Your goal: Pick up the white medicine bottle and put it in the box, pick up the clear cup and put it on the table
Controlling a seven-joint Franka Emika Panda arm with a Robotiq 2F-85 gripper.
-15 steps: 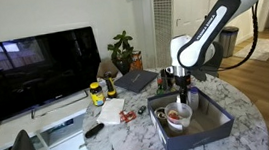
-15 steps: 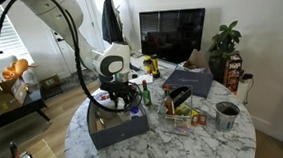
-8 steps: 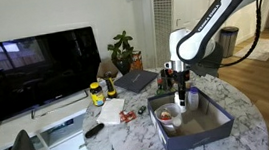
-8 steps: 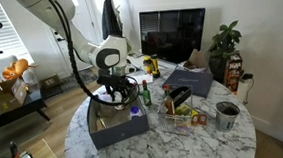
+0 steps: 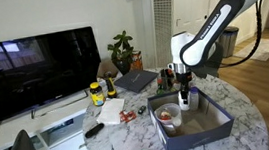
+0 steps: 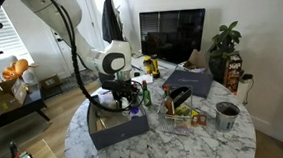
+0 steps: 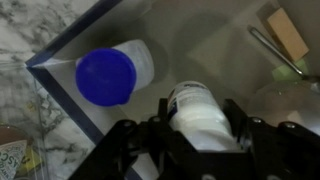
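Note:
My gripper (image 7: 200,108) is shut on the white medicine bottle (image 7: 203,115), which sits between both fingers. It hangs low over the dark blue-grey box (image 7: 200,40), inside its walls. In both exterior views the gripper (image 5: 185,92) (image 6: 124,98) is over the box (image 5: 207,130) (image 6: 121,134) on the marble table (image 5: 131,136). The clear cup (image 5: 170,117) stands inside the box beside the gripper. A blue-capped bottle (image 7: 106,75) lies in the box corner close to my fingers.
On the table are a yellow-labelled bottle (image 5: 96,91), the box's lid (image 5: 135,81), papers (image 5: 111,112), a cluttered tray (image 6: 184,111) and a metal cup (image 6: 226,114). A TV (image 5: 34,70) and a plant (image 5: 123,52) stand behind.
The arm rose slightly within the box and shifted a little sideways. The white bottle stays between the fingers.

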